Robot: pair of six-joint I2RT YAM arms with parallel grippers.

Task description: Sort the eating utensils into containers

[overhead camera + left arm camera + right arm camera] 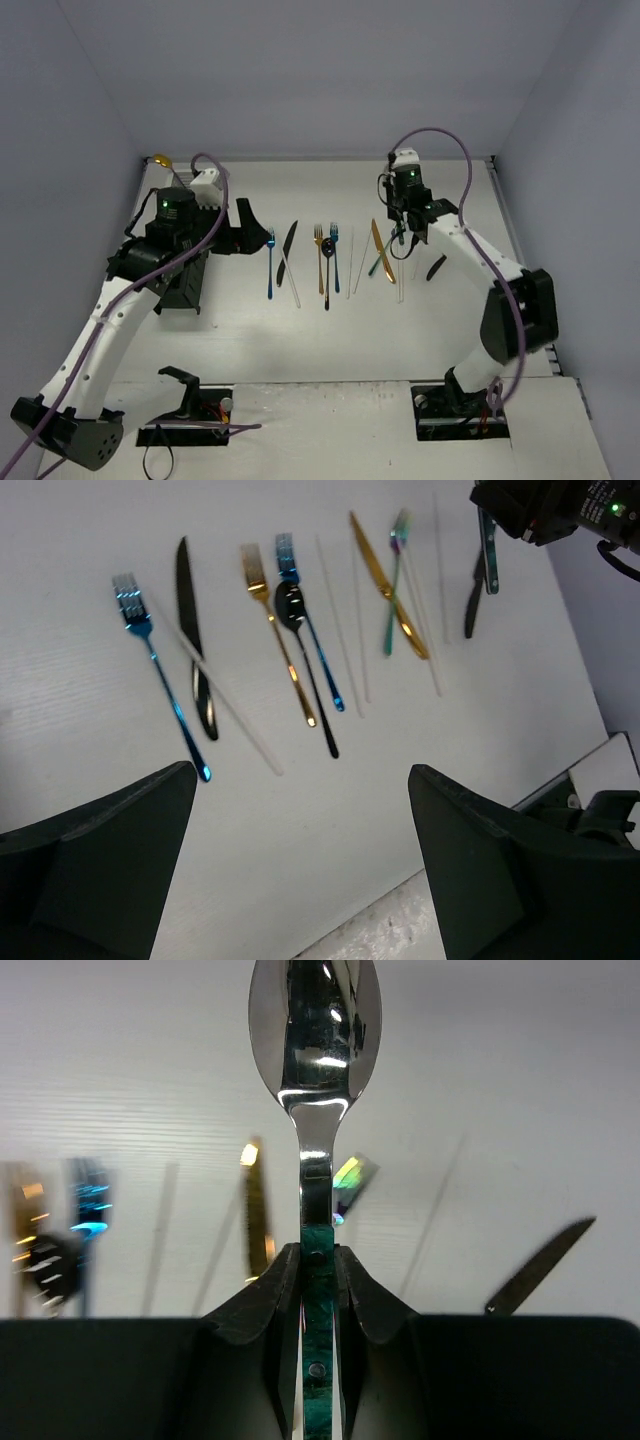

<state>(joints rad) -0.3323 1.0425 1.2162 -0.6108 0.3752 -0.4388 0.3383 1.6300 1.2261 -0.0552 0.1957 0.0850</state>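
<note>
Since the containers stand on the left arm's side, the coming move turns on a crossing of the white table from 3 o'clock toward 9 o'clock in the top view. The row of loose utensils lies between, handles running roughly 12 to 6. One black slatted caddy shows at 9 o'clock, partly under the left arm; the other caddies cannot be made out. The left gripper has its fingers wide apart, holds nothing, and is the nearer of the two to the caddy. The right gripper is clamped on the teal handle of a silver-bowled spoon. Spoon long axis: in line with the fingers, 6 to 12 in the right wrist view, bowl leading at 12. Judgement: carry the spoon toward 9 o'clock above the row, then bring its axis upright over a caddy.
</note>
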